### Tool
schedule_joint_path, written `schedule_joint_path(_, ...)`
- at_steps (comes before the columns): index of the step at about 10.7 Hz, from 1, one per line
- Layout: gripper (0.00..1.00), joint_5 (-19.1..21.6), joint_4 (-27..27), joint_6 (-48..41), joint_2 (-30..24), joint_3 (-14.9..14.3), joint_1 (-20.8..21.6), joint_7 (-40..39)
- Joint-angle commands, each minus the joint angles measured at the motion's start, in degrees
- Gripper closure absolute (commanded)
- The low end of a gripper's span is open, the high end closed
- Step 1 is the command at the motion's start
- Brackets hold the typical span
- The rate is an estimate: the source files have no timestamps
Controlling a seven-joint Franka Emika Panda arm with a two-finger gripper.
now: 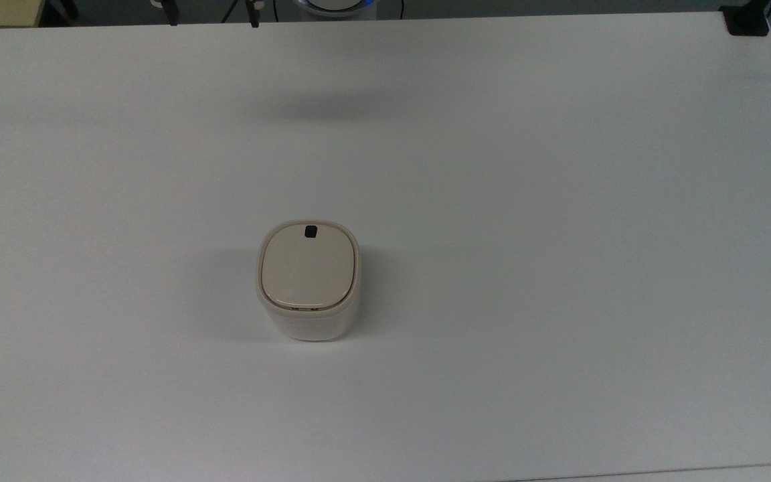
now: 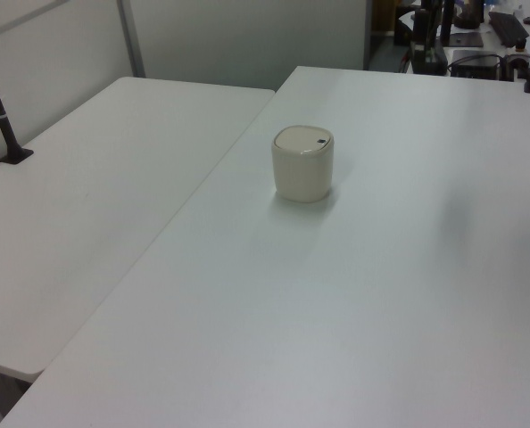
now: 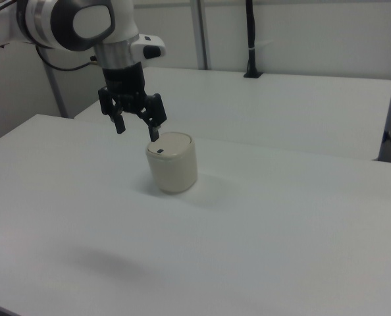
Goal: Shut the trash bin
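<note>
- The trash bin (image 1: 308, 281) stands upright on the white table (image 1: 559, 201), a little toward the top view's left of the table's middle, nothing touching it.
- The lid (image 1: 308, 268) lies flat and flush inside the bin's rim: closed. Its small black latch mark (image 1: 310, 231) sits at the lid edge nearest the top view's upper side.
- Bin body is cream-white, rounded-square; the lid is a shade more beige.
- In the left view, the bin (image 2: 302, 165) sits near the table edge that runs alongside a second white table (image 2: 95, 205), with a narrow gap between the two tables.
- In the right view, the gripper (image 3: 137, 130) hangs in the air with its two black fingers spread apart, holding nothing.
- In the right view, the gripper appears above and toward the right view's left of the bin (image 3: 172, 162); one fingertip (image 3: 154, 136) overlaps the bin's top edge in the picture, but contact cannot be judged.
- A black pole (image 3: 251, 39) stands on the far table in the right view.
</note>
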Motion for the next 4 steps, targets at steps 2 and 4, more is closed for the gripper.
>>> schedule_joint_path(2, 0.00, -0.80, -1.66, -0.41, -1.55, 1.07, -1.39, -1.89)
schedule_joint_path(4, 0.00, -0.80, -1.57, -0.06, -1.47, 0.81, -1.39, -1.98)
